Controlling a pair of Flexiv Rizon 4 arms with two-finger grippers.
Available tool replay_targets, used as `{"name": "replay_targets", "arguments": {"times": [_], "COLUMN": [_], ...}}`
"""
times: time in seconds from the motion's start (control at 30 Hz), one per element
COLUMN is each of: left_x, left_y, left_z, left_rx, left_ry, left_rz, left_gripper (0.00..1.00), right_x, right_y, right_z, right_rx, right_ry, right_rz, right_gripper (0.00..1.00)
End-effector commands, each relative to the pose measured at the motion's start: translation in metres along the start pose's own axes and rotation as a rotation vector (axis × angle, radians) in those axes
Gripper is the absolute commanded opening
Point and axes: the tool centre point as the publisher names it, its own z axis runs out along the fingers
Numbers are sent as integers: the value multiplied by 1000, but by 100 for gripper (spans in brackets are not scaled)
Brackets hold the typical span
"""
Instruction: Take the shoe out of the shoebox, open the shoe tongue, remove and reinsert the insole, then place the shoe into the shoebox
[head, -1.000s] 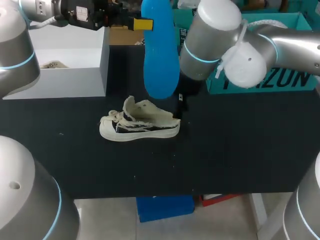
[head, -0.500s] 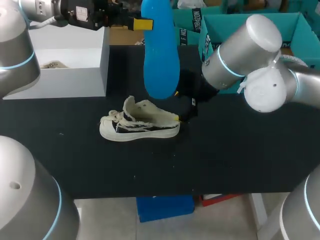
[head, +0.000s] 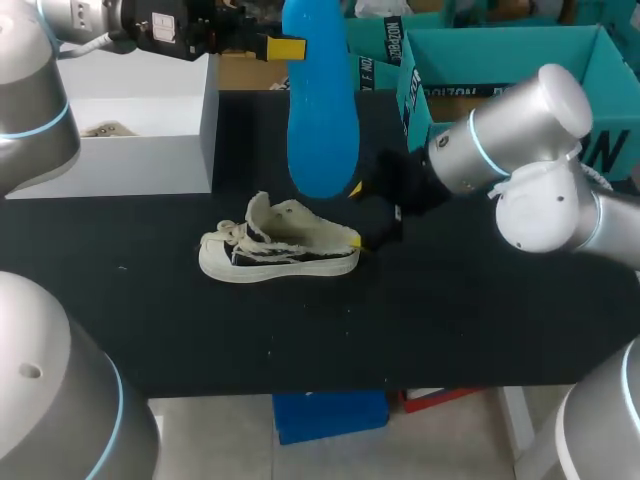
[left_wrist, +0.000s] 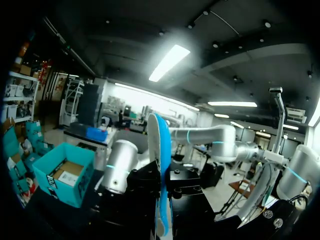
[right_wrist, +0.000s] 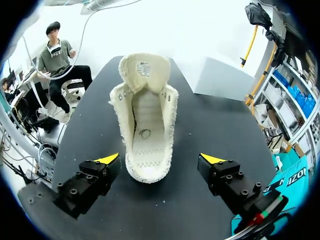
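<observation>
A cream and black shoe (head: 280, 250) lies on the black table (head: 450, 320), toe to the left, tongue pulled up. Above it hangs a blue insole (head: 320, 100), upright, with my left gripper (head: 287, 47) shut on its upper edge. In the left wrist view the insole (left_wrist: 161, 175) shows edge-on between the dark fingers of the left gripper (left_wrist: 163, 186). My right gripper (head: 357, 216) sits low just behind the heel, open. In the right wrist view the right gripper (right_wrist: 160, 159) has a yellow tip on either side of the heel, apart from the shoe (right_wrist: 145, 120), whose inside shows bare.
The white shoebox (head: 110, 150) stands open at the back left, with something small lying inside it; it also shows beyond the shoe as the shoebox (right_wrist: 220, 75). Teal cartons (head: 500, 60) line the back right. Bare black table lies in front of the shoe.
My right arm has swung its elbow and wrist to the right and lower, while its gripper stayed open by the heel. The left arm, the insole and the shoe have not moved.
</observation>
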Motion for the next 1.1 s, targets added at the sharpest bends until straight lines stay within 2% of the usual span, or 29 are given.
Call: {"name": "replay_targets", "arguments": {"times": [0.03,0.93,1.03,1.1], "left_x": [0,0,0,0], "left_y": [1,1,1,1], "left_z": [1,1,1,1], "left_rx": [1,1,1,1], "left_ry": [-3,-3,-3,-3], "left_rz": [2,2,2,2], "left_gripper": [0,0,0,0], "right_x": [0,2,0,-4], "right_y": [-3,-19,-19,-15], "right_z": [9,28,27,22], "right_rx": [-68,-117,-77,-9], "right_ry": [1,30,41,42], "right_rz": [1,48,45,34], "right_gripper": [100,100,100,100]}}
